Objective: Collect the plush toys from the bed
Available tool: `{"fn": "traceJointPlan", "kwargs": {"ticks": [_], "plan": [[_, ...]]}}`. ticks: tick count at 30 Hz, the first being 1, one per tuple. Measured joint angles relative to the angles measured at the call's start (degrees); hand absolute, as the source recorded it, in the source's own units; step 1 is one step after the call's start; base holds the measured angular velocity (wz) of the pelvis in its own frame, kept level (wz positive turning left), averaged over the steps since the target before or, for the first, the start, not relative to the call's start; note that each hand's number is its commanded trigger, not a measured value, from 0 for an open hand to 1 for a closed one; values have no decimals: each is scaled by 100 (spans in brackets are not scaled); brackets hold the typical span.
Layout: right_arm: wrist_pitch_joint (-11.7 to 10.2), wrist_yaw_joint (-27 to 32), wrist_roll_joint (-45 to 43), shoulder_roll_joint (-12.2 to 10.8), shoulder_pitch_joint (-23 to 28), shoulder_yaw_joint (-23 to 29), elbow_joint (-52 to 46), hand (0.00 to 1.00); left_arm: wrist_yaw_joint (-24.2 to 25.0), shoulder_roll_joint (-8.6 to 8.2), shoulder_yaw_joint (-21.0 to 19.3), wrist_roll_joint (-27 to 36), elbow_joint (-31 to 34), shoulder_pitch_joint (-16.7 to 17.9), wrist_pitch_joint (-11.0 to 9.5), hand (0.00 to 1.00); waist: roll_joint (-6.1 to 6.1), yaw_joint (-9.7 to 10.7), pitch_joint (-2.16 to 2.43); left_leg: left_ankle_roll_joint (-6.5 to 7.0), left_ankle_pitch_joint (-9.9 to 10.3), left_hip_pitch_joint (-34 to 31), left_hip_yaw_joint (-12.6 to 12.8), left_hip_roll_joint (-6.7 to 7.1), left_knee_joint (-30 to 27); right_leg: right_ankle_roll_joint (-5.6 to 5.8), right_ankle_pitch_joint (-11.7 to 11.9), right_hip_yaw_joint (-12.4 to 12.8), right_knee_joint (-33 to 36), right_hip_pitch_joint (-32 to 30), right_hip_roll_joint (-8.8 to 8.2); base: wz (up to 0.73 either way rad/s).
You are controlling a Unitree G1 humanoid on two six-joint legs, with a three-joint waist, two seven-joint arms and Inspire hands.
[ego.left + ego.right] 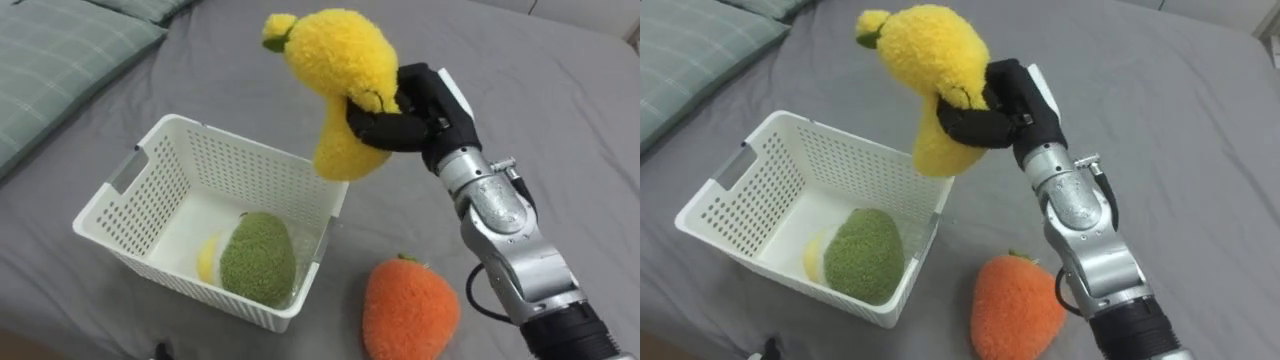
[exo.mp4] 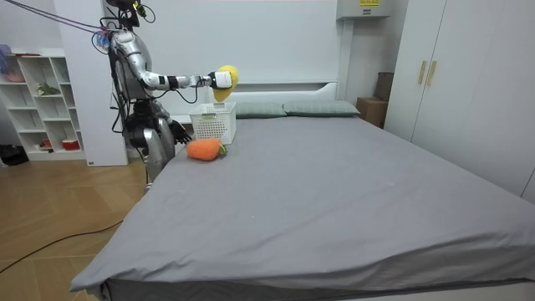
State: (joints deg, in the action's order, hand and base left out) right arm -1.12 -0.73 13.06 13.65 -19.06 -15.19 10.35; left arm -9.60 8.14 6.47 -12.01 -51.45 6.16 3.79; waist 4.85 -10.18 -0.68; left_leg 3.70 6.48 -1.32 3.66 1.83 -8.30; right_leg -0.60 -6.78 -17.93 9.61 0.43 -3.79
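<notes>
Clenched round the lower middle of a yellow plush toy: the black fingers of the right hand, arm reaching in from the near right. Held in the air, toy upright, above the right rim of a white basket and not touching it. Inside the basket, at its near right corner, a green plush toy with a pale yellow piece just beside it on the left. To the right of the basket, near and apart from it, an orange plush toy lying on the grey bed. At the far left, a green checked pillow.

From the room view, more: standing at the bed's side near the pillows, right arm stretched out level over the basket; left hand low beside the hip; a white shelf behind, a wardrobe across the bed.
</notes>
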Motion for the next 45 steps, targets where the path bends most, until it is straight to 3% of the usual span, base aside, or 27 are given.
{"fn": "traceJointPlan", "kwargs": {"ticks": [4,5,7,8,10,17,22,45], "plan": [[0,-62,-349,-56,-7,-196,17,100,52,4,36,-2,-103,-82,-7,0,-39,-70,-43,-2,2,6,-42,6,-1,0,0,-8,2,28,2,1],[1,-82,-458,-61,-7,-293,65,83,67,7,48,-2,-173,-150,-7,0,-44,-97,-51,-4,5,9,-58,6,-5,0,0,-19,0,31,2,6],[42,-120,-515,-88,-7,-426,138,24,100,3,50,-3,-206,-208,-8,0,-40,-115,-57,-9,8,2,-78,4,-15,-1,-2,-26,-3,30,5,5],[111,-151,-604,-132,-7,-474,157,20,125,3,48,-4,-232,-230,-16,0,-38,-135,-58,-10,8,0,-82,5,-19,1,-6,-24,-2,30,5,3],[153,-194,-727,-174,-7,-553,162,0,136,3,48,-11,-254,-252,-19,0,-33,-159,-58,-10,9,-5,-86,7,-18,5,-10,-25,-3,26,4,0],[375,-448,-911,-318,-8,-659,162,0,136,-41,45,-129,-253,-311,-18,0,37,-319,-52,-7,11,-8,-91,13,4,15,-18,-40,-6,15,3,0],[377,-548,-911,-403,-8,-671,162,0,131,-53,44,-146,-254,-318,-18,0,42,-344,-52,-7,11,-6,-91,13,4,15,-18,-44,-4,17,1,0],[380,-560,-1128,-378,-8,-632,232,0,166,-73,-79,-223,-246,-333,-18,0,84,-391,-38,-3,16,-5,-97,14,-36,15,-18,-28,-5,53,-3,0]]}}
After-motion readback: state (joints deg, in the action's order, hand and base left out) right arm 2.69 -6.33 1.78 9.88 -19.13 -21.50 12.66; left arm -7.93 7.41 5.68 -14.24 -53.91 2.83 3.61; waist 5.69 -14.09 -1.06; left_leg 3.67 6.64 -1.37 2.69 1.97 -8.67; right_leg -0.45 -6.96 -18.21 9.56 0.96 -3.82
